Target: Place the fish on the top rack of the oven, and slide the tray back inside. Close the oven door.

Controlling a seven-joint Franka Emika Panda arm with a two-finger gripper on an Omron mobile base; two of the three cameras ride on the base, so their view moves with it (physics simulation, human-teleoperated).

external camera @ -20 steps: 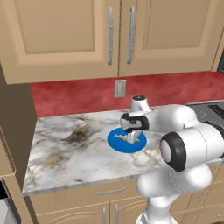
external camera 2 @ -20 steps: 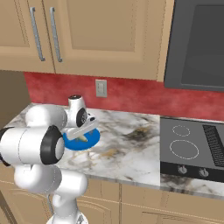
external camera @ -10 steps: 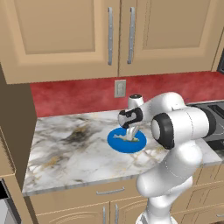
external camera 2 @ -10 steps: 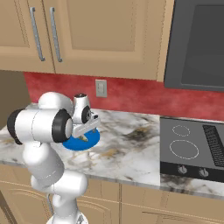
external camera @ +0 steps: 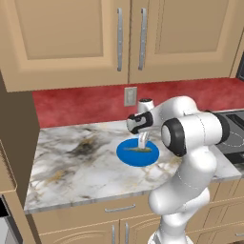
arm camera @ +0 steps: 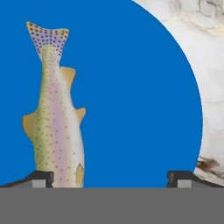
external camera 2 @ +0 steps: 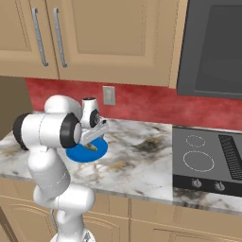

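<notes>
The fish [arm camera: 54, 127] lies flat on a round blue plate [arm camera: 140, 87], tail pointing away from the hand. My gripper [arm camera: 109, 179] hangs open just above the plate, with the fish beside its left fingertip [arm camera: 39, 177] and nothing between the jaws. From the base, the fish [external camera: 139, 149] is a thin sliver on the plate [external camera: 128, 156], with the gripper [external camera: 142, 140] pointing down right over it. In the right base view the gripper [external camera 2: 94, 138] covers much of the plate [external camera 2: 78, 153]. The oven, tray and oven door are out of view.
The plate sits on a marble counter [external camera: 71, 162] against a red backsplash with an outlet [external camera: 130, 96]. A black cooktop [external camera 2: 203, 156] lies to the right, under a dark appliance [external camera 2: 212, 47]. Tan wall cabinets [external camera: 119, 38] hang overhead.
The arm's elbow has swung up and back while the hand stayed over the plate and rose farther above the fish. The jaws have stayed open.
</notes>
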